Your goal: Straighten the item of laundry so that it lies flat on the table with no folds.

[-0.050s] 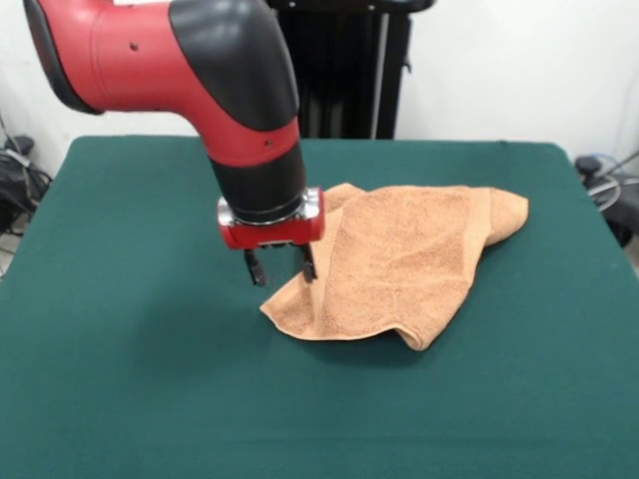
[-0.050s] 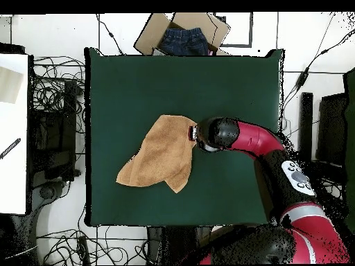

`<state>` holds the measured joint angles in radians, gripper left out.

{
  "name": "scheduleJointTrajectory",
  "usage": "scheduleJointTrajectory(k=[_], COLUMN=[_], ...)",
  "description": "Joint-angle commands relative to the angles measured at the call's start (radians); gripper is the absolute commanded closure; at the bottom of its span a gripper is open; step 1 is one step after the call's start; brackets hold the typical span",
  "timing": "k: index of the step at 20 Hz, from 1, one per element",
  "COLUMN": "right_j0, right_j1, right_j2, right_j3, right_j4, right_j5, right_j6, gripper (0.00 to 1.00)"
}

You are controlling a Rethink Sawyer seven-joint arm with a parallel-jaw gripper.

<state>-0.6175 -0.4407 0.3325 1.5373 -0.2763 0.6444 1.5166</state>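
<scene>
The towel (image 1: 399, 264) is lying crumpled, folded over itself, mid-worktop (image 1: 120, 379). The tool (image 1: 281, 267) is hanging at the towel's corner edge, prongs apart and gripping nothing, probably positioning to pinch that corner and pull it flat.

A cardboard box (image 2: 182, 33) holding dark blue denim clothing (image 2: 184, 41) sits just past one edge of the worktop. Tangled black cables (image 2: 55, 86) cover the pale floor (image 2: 308, 41) around it. A white surface (image 2: 14, 131) lies alongside.
</scene>
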Motion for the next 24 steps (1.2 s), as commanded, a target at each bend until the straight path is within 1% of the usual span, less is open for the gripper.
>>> scheduleJointTrajectory(k=[1, 9, 14, 16, 18, 24], right_j0=[-0.006, 0.001, 0.02, 0.028, 0.027, 0.03], right_j1=[-0.055, -0.036, 0.002, 0.026, 0.046, 0.059], right_j2=[0.076, 0.074, 0.061, 0.056, 0.056, 0.06], right_j3=[0.067, 0.08, 0.053, 0.047, 0.043, 0.042], right_j4=[-0.054, -0.065, -0.091, -0.104, -0.107, -0.124], right_j5=[0.036, -0.032, -0.081, -0.119, -0.129, -0.151], right_j6=[-0.091, -0.059, -0.045, -0.034, -0.03, -0.021], gripper=[0.0, 0.0, 0.0, 0.0, 0.0, 0.0])
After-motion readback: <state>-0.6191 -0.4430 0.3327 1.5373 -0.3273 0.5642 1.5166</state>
